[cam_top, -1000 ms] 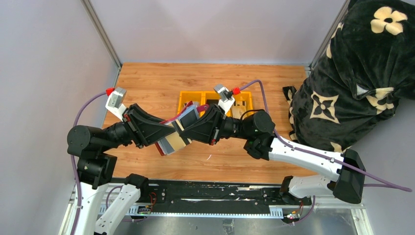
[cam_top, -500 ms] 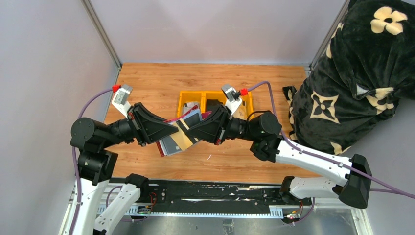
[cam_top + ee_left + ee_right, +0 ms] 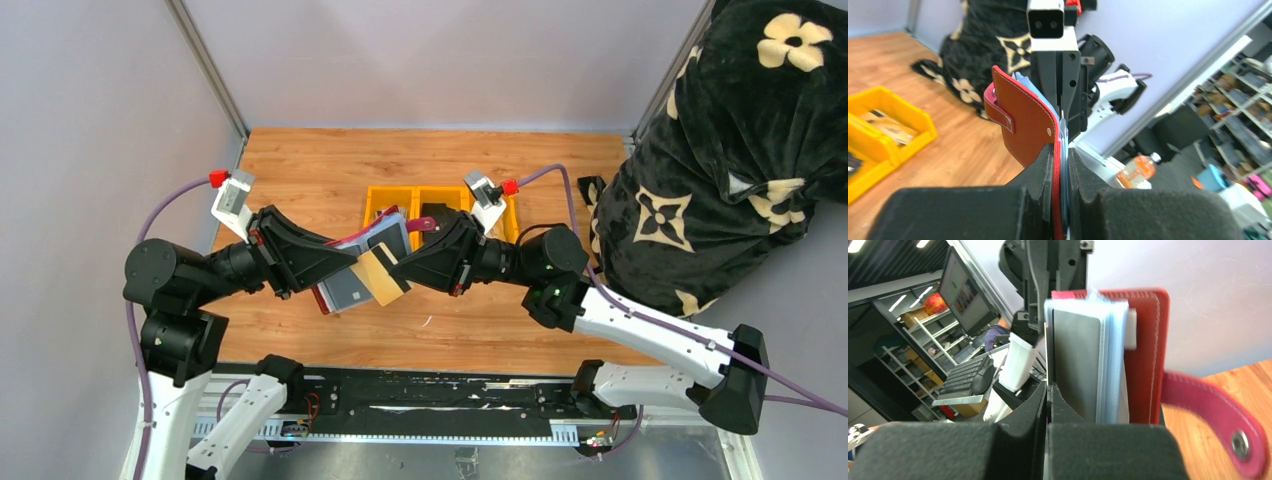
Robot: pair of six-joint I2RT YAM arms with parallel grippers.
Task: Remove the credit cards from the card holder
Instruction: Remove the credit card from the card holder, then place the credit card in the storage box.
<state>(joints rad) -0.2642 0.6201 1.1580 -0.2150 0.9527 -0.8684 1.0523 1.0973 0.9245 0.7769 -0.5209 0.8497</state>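
Two pincers meet in the air over the middle of the table (image 3: pixel 300 165). Your left gripper (image 3: pixel 345 262) is clenched on the card holder (image 3: pixel 1023 120), and your right gripper (image 3: pixel 403 271) pinches a tan card (image 3: pixel 380 275) that sticks out toward the right arm. Yellow bins (image 3: pixel 372 195) sit beyond. You cannot tell how many credit cards (image 3: pixel 1075 365) are packed inside.

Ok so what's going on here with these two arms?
The left arm clamps the maroon card holder in its jaws, in the air above the table. The right arm has its jaws shut on a tan-gold card angled out of the holder. Several other cards sit inside.
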